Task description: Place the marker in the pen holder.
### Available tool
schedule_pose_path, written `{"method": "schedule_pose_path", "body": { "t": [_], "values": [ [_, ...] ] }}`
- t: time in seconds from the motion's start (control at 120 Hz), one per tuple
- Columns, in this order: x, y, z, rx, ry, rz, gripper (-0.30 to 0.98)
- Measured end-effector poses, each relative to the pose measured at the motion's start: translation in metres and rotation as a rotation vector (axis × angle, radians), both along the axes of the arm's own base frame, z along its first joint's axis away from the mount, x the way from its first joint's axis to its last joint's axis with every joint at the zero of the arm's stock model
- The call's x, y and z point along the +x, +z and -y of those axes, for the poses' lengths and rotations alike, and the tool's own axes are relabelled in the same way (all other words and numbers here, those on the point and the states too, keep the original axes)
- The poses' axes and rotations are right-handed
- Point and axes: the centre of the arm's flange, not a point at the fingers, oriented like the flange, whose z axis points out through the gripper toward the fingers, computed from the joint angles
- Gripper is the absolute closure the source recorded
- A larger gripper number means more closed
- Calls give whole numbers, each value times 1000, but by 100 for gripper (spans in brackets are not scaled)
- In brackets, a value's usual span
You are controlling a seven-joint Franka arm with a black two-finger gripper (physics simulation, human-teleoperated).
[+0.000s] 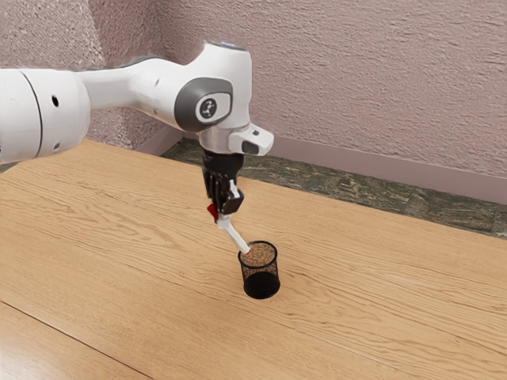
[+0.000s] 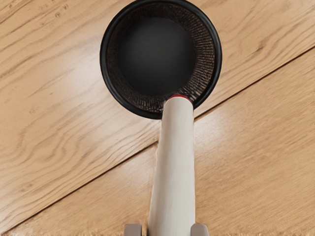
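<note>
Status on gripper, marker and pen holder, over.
Gripper shut on marker. Marker tilted, lower end at pen holder's rim, not seated. Rim may be in the way; contact, cannot tell. Over.

Rough, pinkish plaster walls (image 1: 356,79) stood around me, meeting at a corner (image 1: 161,36) toward the exterior view's left. A smooth, dusty-pink skirting board (image 1: 396,168) ran along their foot, and below it I saw a strip of dark, mottled, stone-like floor (image 1: 356,186). My counter (image 1: 119,237) was pale, honey-coloured wood with wavy grain, cut by a thin dark seam (image 1: 79,341). Soft light left a whitish sheen on its boards.
</note>
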Motion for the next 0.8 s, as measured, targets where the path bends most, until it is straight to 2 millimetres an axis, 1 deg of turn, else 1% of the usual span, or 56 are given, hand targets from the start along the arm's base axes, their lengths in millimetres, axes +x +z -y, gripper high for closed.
{"method": "schedule_pose_path", "body": {
  "t": [0.167,0.333,0.567,0.667,0.8],
  "values": [
    [0,-13,8,9,-15,-30,74],
    [4,-25,8,14,-15,-48,74],
    [15,-28,9,5,-14,-14,73],
    [20,-38,11,4,-14,-6,73],
    [28,-43,14,0,-18,14,73]
  ]
}}
